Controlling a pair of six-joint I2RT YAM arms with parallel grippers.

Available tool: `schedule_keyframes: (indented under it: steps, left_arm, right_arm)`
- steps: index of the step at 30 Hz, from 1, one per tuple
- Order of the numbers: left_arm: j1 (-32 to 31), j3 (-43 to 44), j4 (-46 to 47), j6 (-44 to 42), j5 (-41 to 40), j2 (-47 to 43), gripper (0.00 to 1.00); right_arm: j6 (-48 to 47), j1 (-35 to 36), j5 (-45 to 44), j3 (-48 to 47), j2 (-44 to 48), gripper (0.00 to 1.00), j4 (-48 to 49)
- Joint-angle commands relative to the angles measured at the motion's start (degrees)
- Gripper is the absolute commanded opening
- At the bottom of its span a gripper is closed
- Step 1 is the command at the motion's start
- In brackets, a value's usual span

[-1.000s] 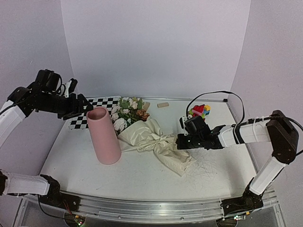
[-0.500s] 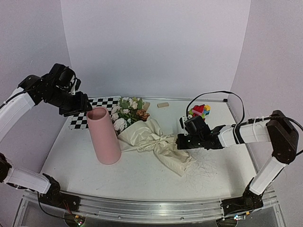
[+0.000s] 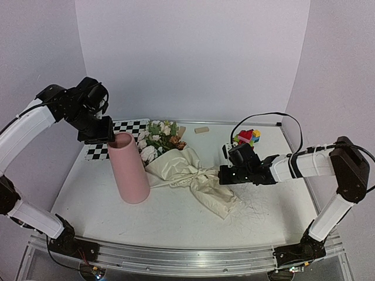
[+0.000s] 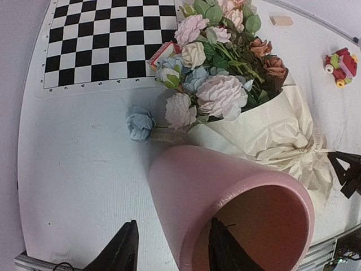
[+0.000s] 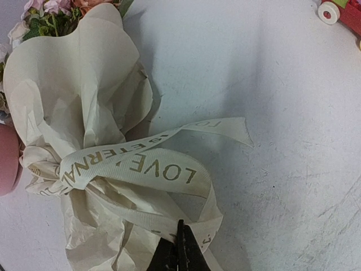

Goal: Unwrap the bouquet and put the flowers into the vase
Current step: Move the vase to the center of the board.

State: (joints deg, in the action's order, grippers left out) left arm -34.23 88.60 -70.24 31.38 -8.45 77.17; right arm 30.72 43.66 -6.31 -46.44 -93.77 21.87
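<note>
right wrist view is showing the right gripper pinching tight on the ribbon, a flat cream band with gold lettering that's tying off the neck of the bouquet. the knot is sitting up and to the left of the fingertips, and the free tail is trailing off to their upper right. i'm guessing that ribbon is going to be slick and floppy, so a slow pull is looking smarter than a yank, since the whole bunch seems light enough to slide.

the kraft paper is looking crumpled and stiff-ish, holding its folds, probably easy to tear. the flowers are poking out the end far from those fingers: fabric-looking white, peach-pink, pale blue and rust heads, soft and squashable, so i'm thinking the stems are the place to grab.

left gripper is hanging partly open, its fingers straddling the near rim of the vase, and i can't tell if they're touching it. the vase is looking matte pink, smooth, rigid, tall and tapered, so probably tippy.
</note>
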Motion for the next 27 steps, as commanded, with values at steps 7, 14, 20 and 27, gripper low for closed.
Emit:
schedule_keyframes:
  steps: [7,14,20,27]
  left_arm:
    - [-0.6,4.9,-4.6,0.8,-4.8,3.7,0.33]
    - [-0.7,8.8,-7.2,0.8,-8.4,6.3,0.23]
    - [-0.7,11.9,-8.4,0.7,-10.2,7.3,0.12]
    - [-0.7,14.0,-9.7,-0.1,-13.9,7.2,0.10]
  right_arm:
    - [0.2,-0.3,-1.6,-1.9,-0.8,0.03,-1.1]
    - [0.3,-0.3,-1.6,-1.9,-0.6,0.03,-1.3]
    - [0.4,-0.3,-2.0,-2.0,-0.6,0.03,-1.3]
    - [0.5,-0.3,-4.0,-2.5,-0.6,0.03,-2.3]
